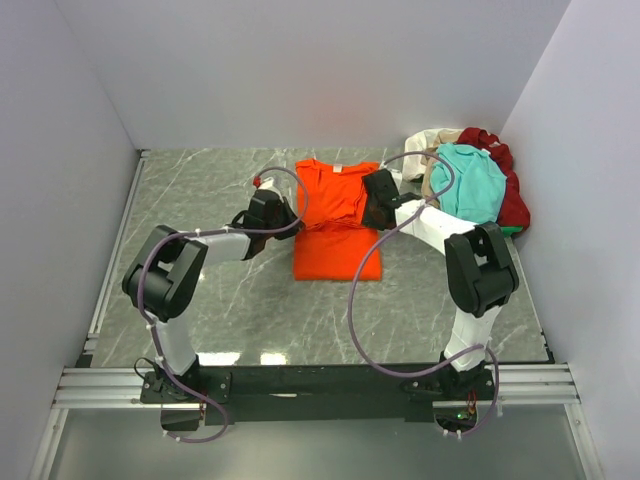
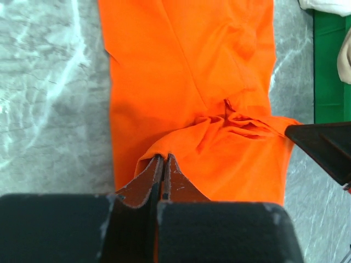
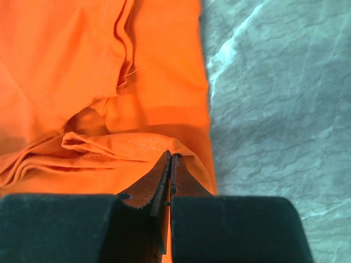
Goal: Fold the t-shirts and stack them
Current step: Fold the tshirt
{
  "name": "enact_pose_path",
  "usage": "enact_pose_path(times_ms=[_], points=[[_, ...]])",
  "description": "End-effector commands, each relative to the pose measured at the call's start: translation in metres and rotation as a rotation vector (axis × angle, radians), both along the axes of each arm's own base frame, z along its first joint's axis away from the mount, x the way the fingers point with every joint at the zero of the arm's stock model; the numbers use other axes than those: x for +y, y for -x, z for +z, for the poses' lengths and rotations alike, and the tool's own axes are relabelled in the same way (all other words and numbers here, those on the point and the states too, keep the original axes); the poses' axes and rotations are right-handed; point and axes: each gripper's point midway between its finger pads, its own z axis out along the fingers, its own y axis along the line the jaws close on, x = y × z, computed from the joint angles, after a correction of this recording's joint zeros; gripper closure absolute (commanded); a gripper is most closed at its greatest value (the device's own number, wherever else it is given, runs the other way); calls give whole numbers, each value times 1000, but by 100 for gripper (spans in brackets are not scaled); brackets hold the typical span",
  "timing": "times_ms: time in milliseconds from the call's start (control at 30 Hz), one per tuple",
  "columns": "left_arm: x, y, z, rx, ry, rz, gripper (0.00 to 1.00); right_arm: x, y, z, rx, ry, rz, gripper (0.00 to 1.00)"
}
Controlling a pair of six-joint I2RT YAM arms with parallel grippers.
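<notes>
Robot test cell, most likely in a lab

Plain white panel walls [image 1: 300, 70] box in a marble-patterned tabletop [image 1: 250, 320] on three sides. A left arm [image 1: 165, 275] and a right arm [image 1: 480, 270], black and white, are bolted side by side at an aluminium rail [image 1: 100, 385] along the near edge, with purple cables [image 1: 351, 310] looping loose from them. An orange t-shirt [image 1: 335, 225] lies on the slab and more t-shirts [image 1: 470, 185] are heaped in the far right corner; the room beyond the panels is out of sight

orange t-shirt [image 1: 335, 235]: 1, table [image 1: 220, 190] centre | teal t-shirt [image 1: 470, 185]: 1, dark red t-shirt [image 1: 513, 205]: 1, cream t-shirt [image 1: 428, 140]: 1, heaped at far right corner | further ones beneath: uncountable
</notes>
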Motion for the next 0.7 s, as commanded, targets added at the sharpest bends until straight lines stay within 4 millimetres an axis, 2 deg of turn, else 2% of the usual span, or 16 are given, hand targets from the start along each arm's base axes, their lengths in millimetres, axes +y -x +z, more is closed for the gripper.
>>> enact_pose_path(times_ms=[0,100,133,167,200,233,300,333,433,500,533,667], points=[[-4,-18,17,-66,37,-12,100,-2,-22,17,-60,-6,-5,100],[-5,-23,14,-59,38,-15,100,-6,-25,9,-44,-6,-20,100],[-6,-24,13,-54,42,-24,98,-6,-27,9,-44,-8,-20,100],[-7,-25,8,-43,37,-26,90,-6,-30,7,-39,-12,-18,100],[-6,-29,11,-48,41,-22,79,-7,-31,5,-30,-12,-18,92],[-5,-31,13,-49,44,-18,57,-5,-36,8,-34,-15,-12,81],[-2,-32,20,-63,44,-6,44,-6,-40,14,-39,-24,-10,54],[-1,-32,25,-76,43,-2,37,-7,-43,23,-60,-29,-10,50],[5,-29,45,-127,40,7,28,-9,-41,41,-110,-42,-17,32],[12,-24,45,-131,20,18,27,-7,-39,49,-136,-66,-7,30],[14,-21,52,-145,20,18,27,-9,-32,52,-143,-76,-5,30],[19,-4,46,-124,-1,5,31,-4,-10,58,-155,-138,35,30]])
